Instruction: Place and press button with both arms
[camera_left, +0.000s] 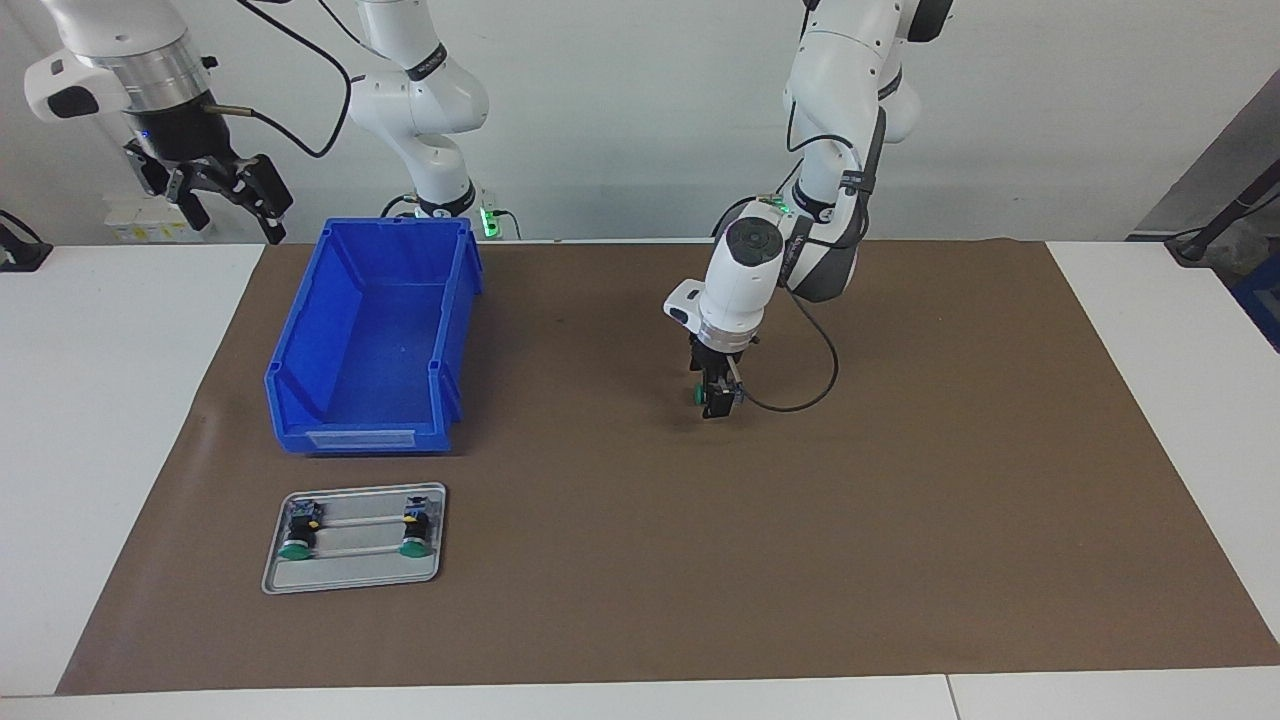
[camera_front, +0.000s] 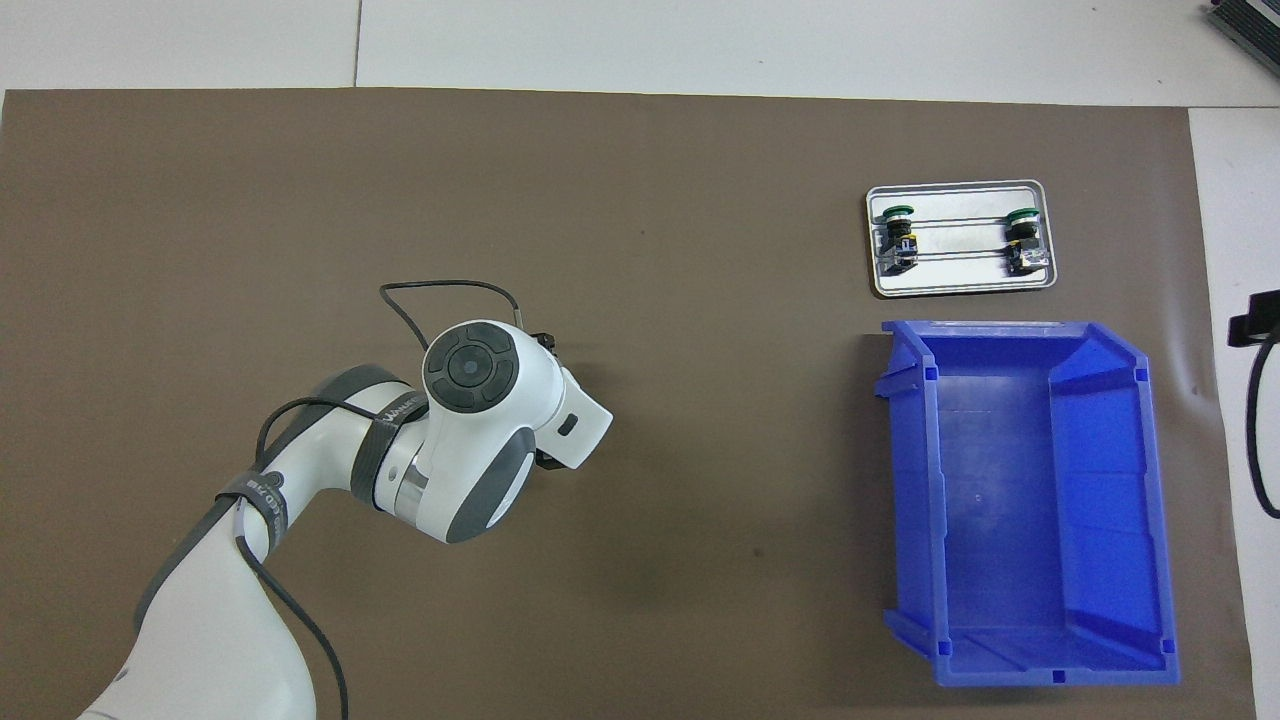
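Observation:
My left gripper (camera_left: 716, 405) points down low over the middle of the brown mat (camera_left: 900, 500) and is open at a green-capped button (camera_left: 698, 393). In the overhead view the left arm's wrist (camera_front: 470, 370) hides the gripper and the button. Two more buttons (camera_left: 297, 530) (camera_left: 415, 527) lie in a small grey tray (camera_left: 355, 572), also seen in the overhead view (camera_front: 960, 275). My right gripper (camera_left: 225, 205) is open and empty, raised over the table edge beside the blue bin, and is moving.
An empty blue bin (camera_left: 300, 330) stands on the mat toward the right arm's end, nearer to the robots than the tray; it also shows in the overhead view (camera_front: 912, 480). White table borders the mat.

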